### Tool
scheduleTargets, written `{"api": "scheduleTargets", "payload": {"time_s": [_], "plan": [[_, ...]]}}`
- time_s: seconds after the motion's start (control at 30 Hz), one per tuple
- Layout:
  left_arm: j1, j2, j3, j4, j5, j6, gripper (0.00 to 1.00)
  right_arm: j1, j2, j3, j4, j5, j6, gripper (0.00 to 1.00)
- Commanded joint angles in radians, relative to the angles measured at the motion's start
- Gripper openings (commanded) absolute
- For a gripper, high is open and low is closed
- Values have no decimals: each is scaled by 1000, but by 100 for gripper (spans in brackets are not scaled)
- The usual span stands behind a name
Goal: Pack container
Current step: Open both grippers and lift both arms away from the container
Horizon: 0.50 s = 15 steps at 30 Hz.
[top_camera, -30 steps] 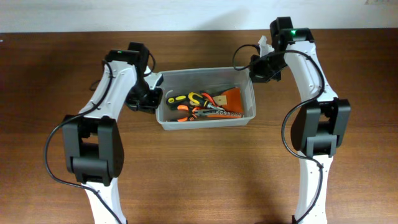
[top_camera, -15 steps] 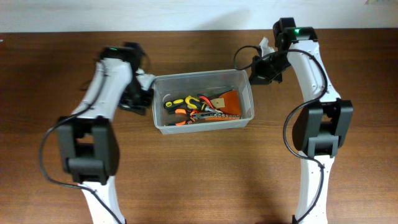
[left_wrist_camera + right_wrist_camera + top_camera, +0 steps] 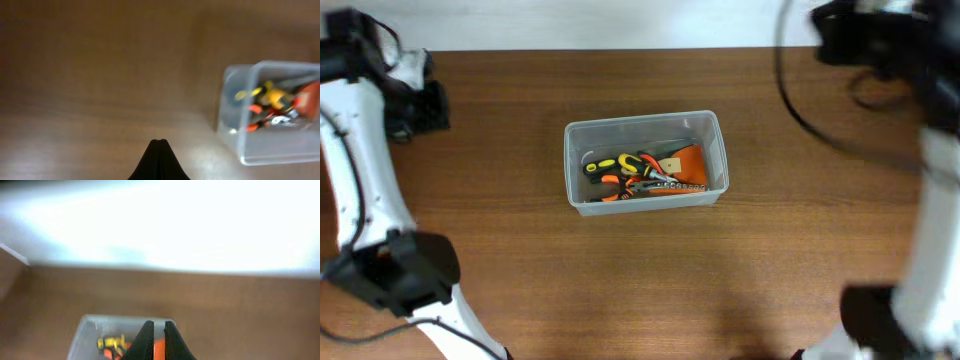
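The clear plastic container [image 3: 571, 170] stands at the table's middle and holds several hand tools [image 3: 640, 170] with yellow, black and orange handles. My left gripper [image 3: 420, 108] is far off to its left, near the table's back left. In the left wrist view its fingers [image 3: 160, 143] are shut and empty over bare wood, with the container [image 3: 227, 120] at the right. My right gripper [image 3: 840, 40] is blurred at the back right. In the right wrist view its fingers [image 3: 155, 325] are nearly shut and empty, high above the container [image 3: 87, 325].
The brown wooden table [image 3: 800, 230] surrounds the container. A white wall [image 3: 165, 225] runs along the table's far edge. The arm links stand at the left and right edges of the overhead view.
Both grippers were at the container's two ends. They have pulled away and risen, the left to the far left, the right to the back right. The container shifted slightly left.
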Motion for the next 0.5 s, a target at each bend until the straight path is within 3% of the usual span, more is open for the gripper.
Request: {"api": "scheduleTargets", "payload": {"time_s": [0.0,0.1,0.17,0.2,0.23,0.27,0.3,0.33,0.37,0.47], "plan": [[-1,-134,115,3,45,24,2,3,-102,27,-11,103,-14,8],[-1,-204,167,41,45,24,6,3,-201,27,-25,149,-14,9],[0,-248,179,74,44,24,18,3,-260,26,-40,156,-14,15],[0,-269,179,92,44,24,30,3,-285,26,-46,156,-14,26],[0,-290,179,107,44,24,49,3,-309,26,-51,156,-14,39],[0,-307,179,120,44,24,99,3,-334,26,-56,156,-14,49],[0,-319,179,133,45,24,99,3,-353,26,-58,156,-14,57],[0,-329,179,143,44,24,99,3,-370,26,-60,156,-14,74],[0,-335,179,147,44,24,99,3,-386,26,-60,156,-14,100],[0,-339,179,151,45,24,99,3,-429,26,-66,156,-14,99]]}}
